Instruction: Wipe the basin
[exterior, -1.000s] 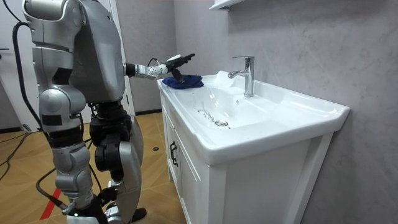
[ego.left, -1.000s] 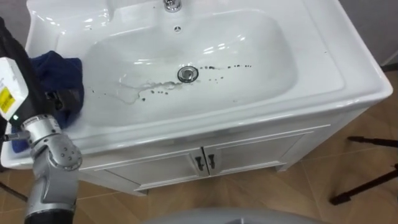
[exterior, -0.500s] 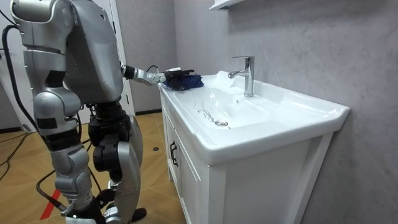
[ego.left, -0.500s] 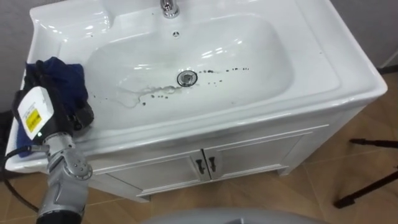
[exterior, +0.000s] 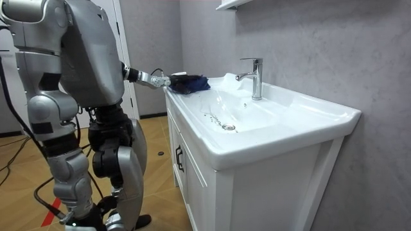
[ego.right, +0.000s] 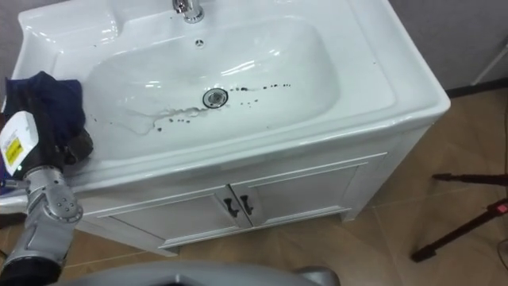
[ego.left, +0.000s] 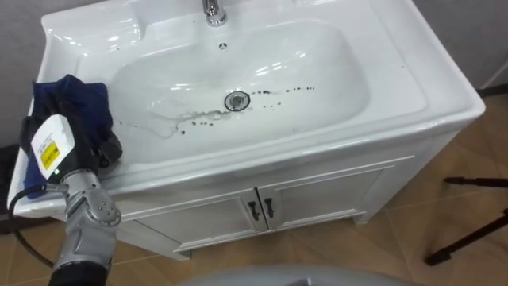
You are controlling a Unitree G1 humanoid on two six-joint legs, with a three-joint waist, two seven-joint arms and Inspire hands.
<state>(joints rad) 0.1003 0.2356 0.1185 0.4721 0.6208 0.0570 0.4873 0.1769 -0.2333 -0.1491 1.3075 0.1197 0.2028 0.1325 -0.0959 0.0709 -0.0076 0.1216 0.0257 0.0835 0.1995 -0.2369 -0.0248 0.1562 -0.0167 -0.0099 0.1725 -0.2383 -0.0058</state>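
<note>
— How does your basin look?
— The white basin (ego.left: 317, 71) lies long side left to right, with dark specks by its drain (ego.left: 236, 100).
— And the cloth?
— The blue cloth (ego.left: 79, 99) is bunched on the left rim under your left hand (ego.left: 63, 151); I cannot tell its grip.

One white ceramic basin (ego.left: 444, 87), one chrome faucet (exterior: 255, 77), one dark blue cloth (ego.left: 79, 99), two white cabinet doors (ego.left: 317, 195), two dark handles (ego.left: 254, 210).

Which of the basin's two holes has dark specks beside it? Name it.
The large drain at the bottom: specks trail off both sides. The small hole below the tap has none.
</note>
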